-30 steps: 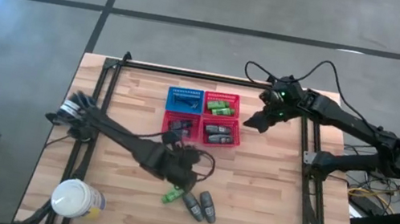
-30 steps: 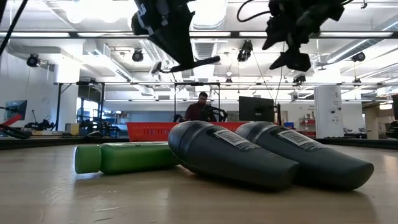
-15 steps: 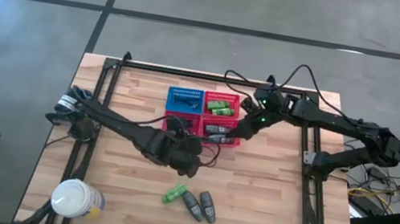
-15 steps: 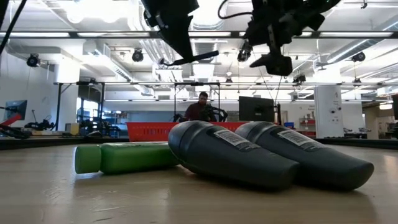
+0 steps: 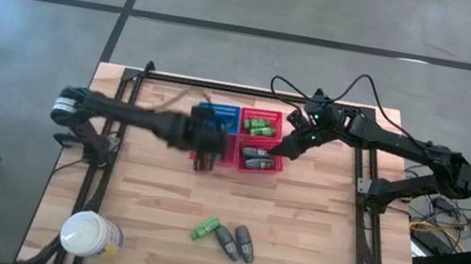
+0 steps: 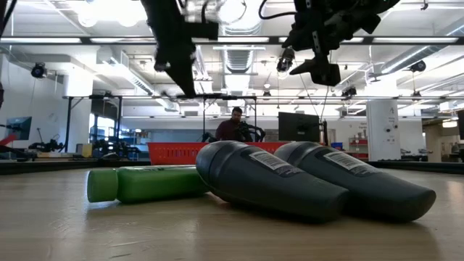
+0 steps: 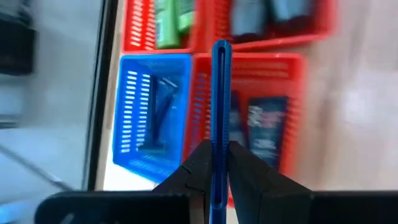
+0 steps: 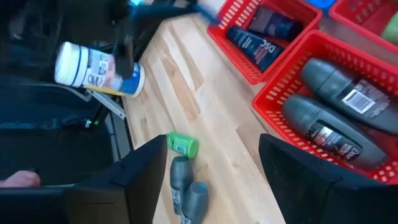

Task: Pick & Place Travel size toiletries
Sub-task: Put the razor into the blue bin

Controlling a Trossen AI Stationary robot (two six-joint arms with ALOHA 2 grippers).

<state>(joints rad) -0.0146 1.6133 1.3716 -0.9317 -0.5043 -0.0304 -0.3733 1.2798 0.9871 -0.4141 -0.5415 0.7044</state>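
On the table's near part lie one green bottle (image 5: 205, 228) and two grey rounded bottles (image 5: 234, 241), side by side; the low view shows the green bottle (image 6: 145, 183) and the grey ones (image 6: 268, 177) close up. My left gripper (image 5: 203, 157) hovers over the near-left red basket (image 5: 199, 136), shut on a thin blue stick-shaped item (image 7: 221, 81). My right gripper (image 8: 214, 177) is open and hangs above the near-right red basket (image 5: 258, 168), which holds grey bottles (image 8: 336, 93). Black tubes (image 7: 264, 124) lie in the near-left red basket. My left gripper pinches the thin blue item between its two fingers at the item's near end (image 7: 219, 146). The item runs on straight ahead along the fingers, seen edge-on. It is lifted clear above the baskets.
Four mesh baskets stand in a square: blue (image 5: 218, 112) far left, red with green bottles (image 5: 260, 127) far right, two red ones nearer. The blue basket (image 7: 149, 112) holds thin blue items. A large white jar (image 5: 89, 234) stands at the near left corner. A person shows beyond the table (image 6: 233, 125).
My left gripper has carried the blue item from above the loose bottles toward the far edge, to over the baskets, turning as it went. My right gripper has swung from the far right toward the baskets and then nearly stopped. The loose bottles have stayed put.
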